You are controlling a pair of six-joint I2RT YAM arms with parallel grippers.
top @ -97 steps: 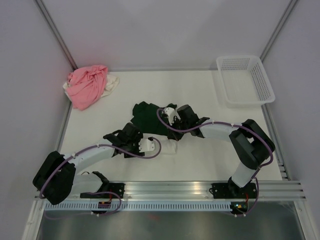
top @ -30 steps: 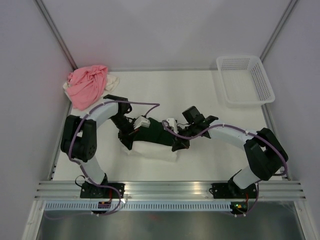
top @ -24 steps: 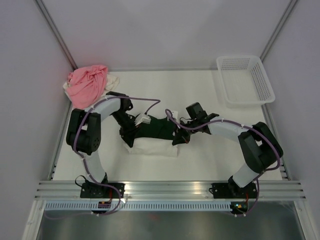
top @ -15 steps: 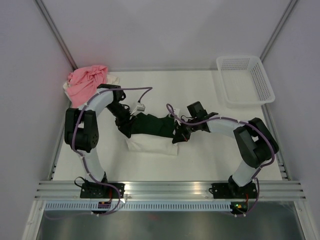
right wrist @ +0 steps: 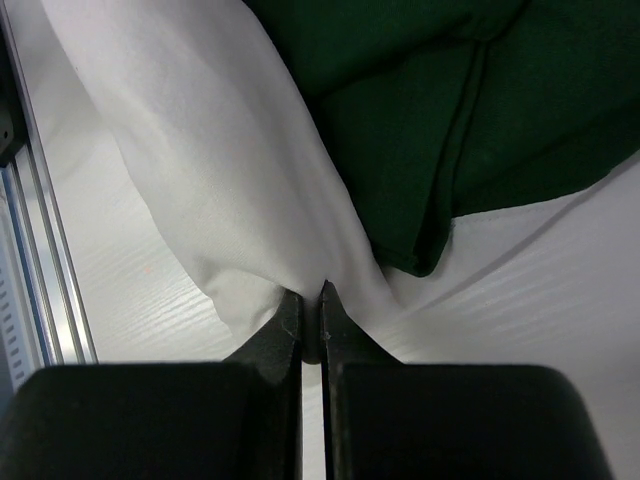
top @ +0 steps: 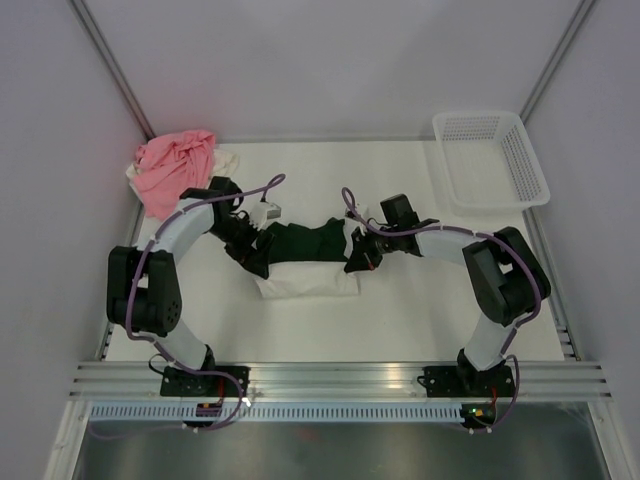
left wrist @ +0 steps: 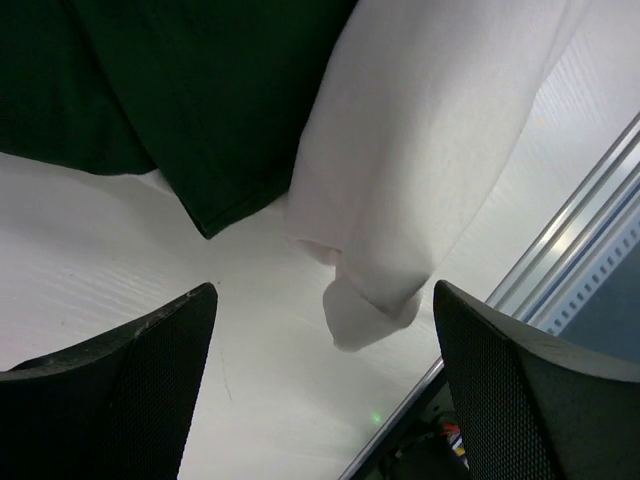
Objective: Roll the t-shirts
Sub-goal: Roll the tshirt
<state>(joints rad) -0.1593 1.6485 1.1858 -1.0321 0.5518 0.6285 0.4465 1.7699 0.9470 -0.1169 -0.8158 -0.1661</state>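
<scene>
A dark green t-shirt lies bunched in a long strip across a folded cream-white t-shirt mid-table. My left gripper sits at the strip's left end, open, with the end of the white t-shirt between its fingers; the rest of the white t-shirt and the green t-shirt lie just ahead of it. My right gripper is at the right end, shut on a pinched fold of the white t-shirt, beside the green t-shirt. A pink t-shirt lies heaped on a cream t-shirt at the back left.
A white mesh basket stands at the back right corner. Walls close the table on three sides. A metal rail runs along the near edge by the arm bases.
My left gripper has opened and let go of the cloth. Both grippers moved toward the back, and the green and white shirts shifted with them.
</scene>
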